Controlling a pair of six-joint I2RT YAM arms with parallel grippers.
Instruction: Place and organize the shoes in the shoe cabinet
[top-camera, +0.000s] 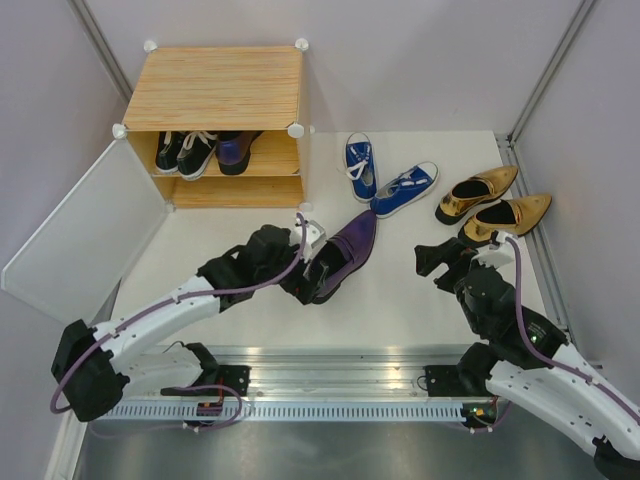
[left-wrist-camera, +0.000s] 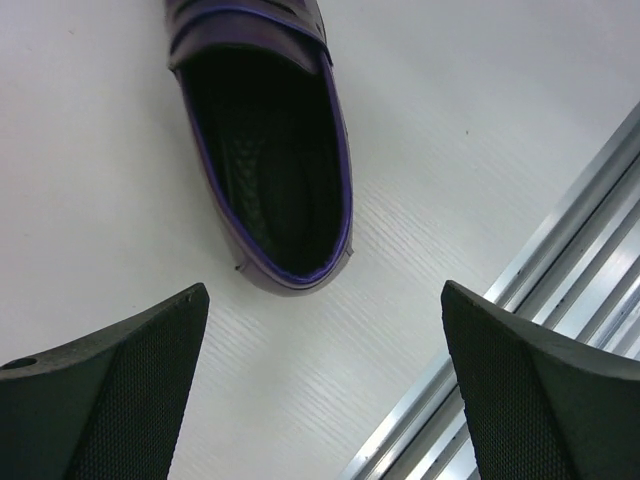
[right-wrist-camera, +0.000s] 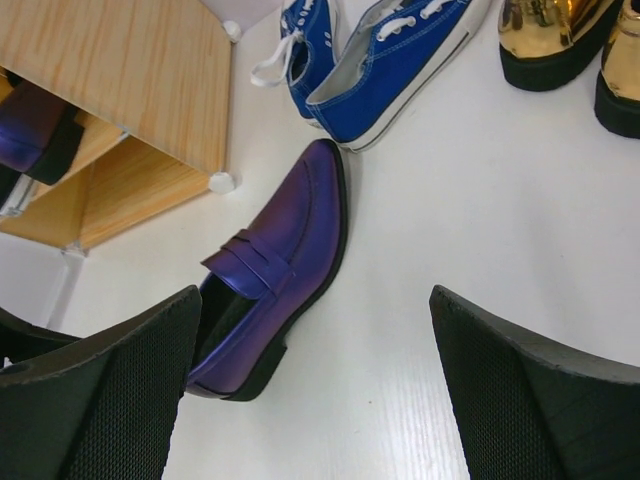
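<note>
The task looks under halfway done. The shoe cabinet (top-camera: 215, 90) stands at the back left of the tabletop (top-camera: 400, 310) with its white door (top-camera: 85, 230) swung open. On its upper shelf sit the black sneakers (top-camera: 185, 152) and one purple loafer (top-camera: 238, 150); the lower shelf shows nothing. The second purple loafer (top-camera: 345, 250) lies on the tabletop just in front of the cabinet's right corner, toe pointing toward the blue sneakers (top-camera: 405, 188), which lie beside the cabinet, with the gold shoes (top-camera: 478, 195) further right. That leaves five shoes to shelve. The left fingers (left-wrist-camera: 110, 390) are spread wide and empty, just behind that loafer's heel, so it seems next to go. The right fingers (right-wrist-camera: 100, 400) are also spread wide, holding nothing, near the gold pair.
</note>
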